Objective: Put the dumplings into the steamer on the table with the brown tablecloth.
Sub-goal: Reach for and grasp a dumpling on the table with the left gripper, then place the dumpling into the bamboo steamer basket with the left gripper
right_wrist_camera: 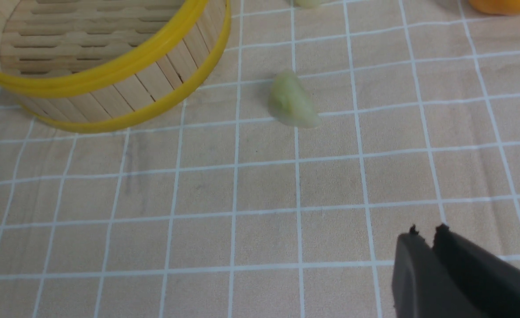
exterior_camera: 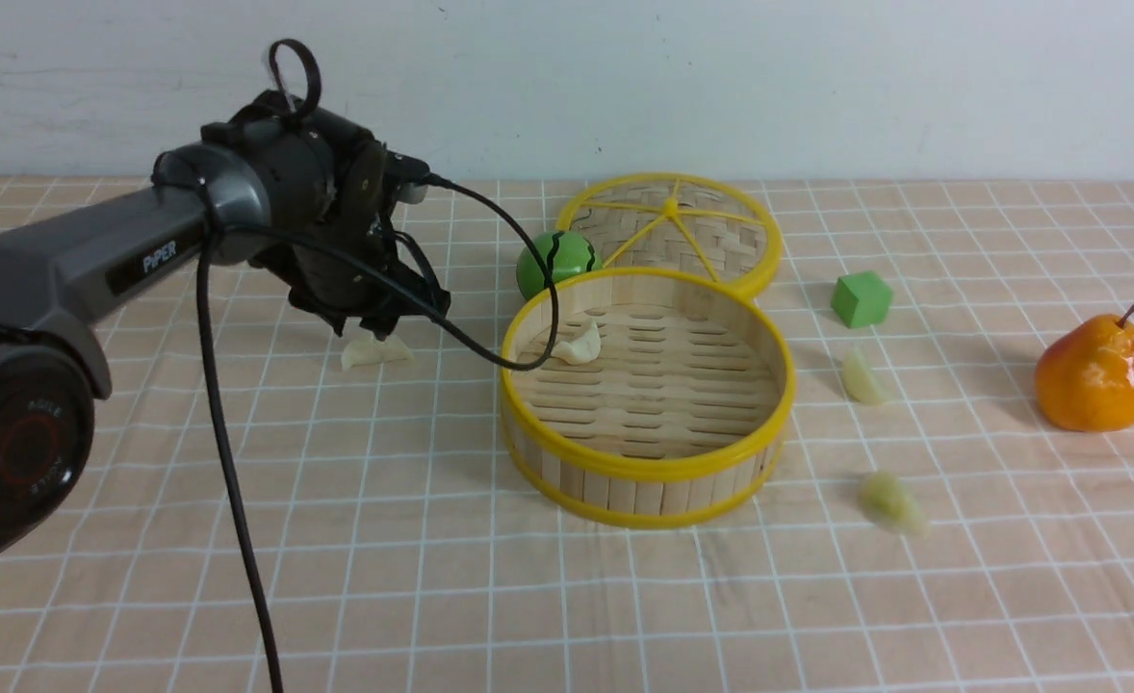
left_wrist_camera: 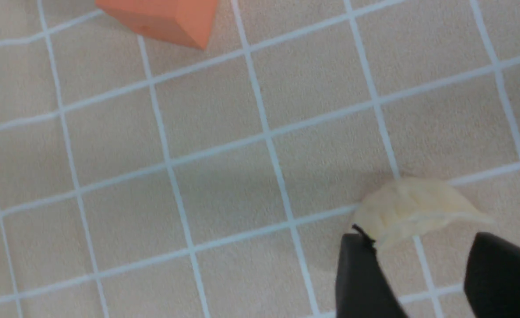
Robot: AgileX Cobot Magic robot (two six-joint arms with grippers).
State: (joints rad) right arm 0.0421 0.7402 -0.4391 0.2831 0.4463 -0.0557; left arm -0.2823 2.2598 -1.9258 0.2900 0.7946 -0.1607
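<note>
Peach-brown tablecloth point(exterior_camera: 240, 577) with a white grid covers the whole table, slightly wrinkled; a plain pale wall point(exterior_camera: 817, 77) stands behind it. The steamer point(exterior_camera: 644, 470) sits mid-table with its woven lid point(exterior_camera: 711, 231) lying flat, touching its far side. A green ball point(exterior_camera: 555, 262) is at the steamer's far left edge. A green cube point(exterior_camera: 861, 298) is to the right of the steamer, and a pear point(exterior_camera: 1095, 375) is further right, well apart.

One cream dumpling point(exterior_camera: 579, 345) is inside the steamer, against the far-left wall, with its curved back up. A second cream dumpling point(left_wrist_camera: 414, 210) lies on the cloth left of the steamer, long axis running left-right.

My left gripper point(left_wrist_camera: 423, 265) is right over it, jaws wide apart and holding nothing; one fingertip point(left_wrist_camera: 359, 247) is at the dumpling's edge.

A pale green dumpling point(exterior_camera: 863, 375) lies just right of the steamer, long axis front-to-back, narrow end pointing away from me. The other green dumpling point(right_wrist_camera: 291, 104) is near the steamer's front right, blurry, long axis diagonal, running from the steamer outward toward me.

My right gripper point(right_wrist_camera: 425, 232) hangs well above bare cloth, front-right of the steamer, tips all but together with nothing between them.

An orange block point(left_wrist_camera: 163, 17) shows in the left wrist view only, so I can't place it against the steamer.
</note>
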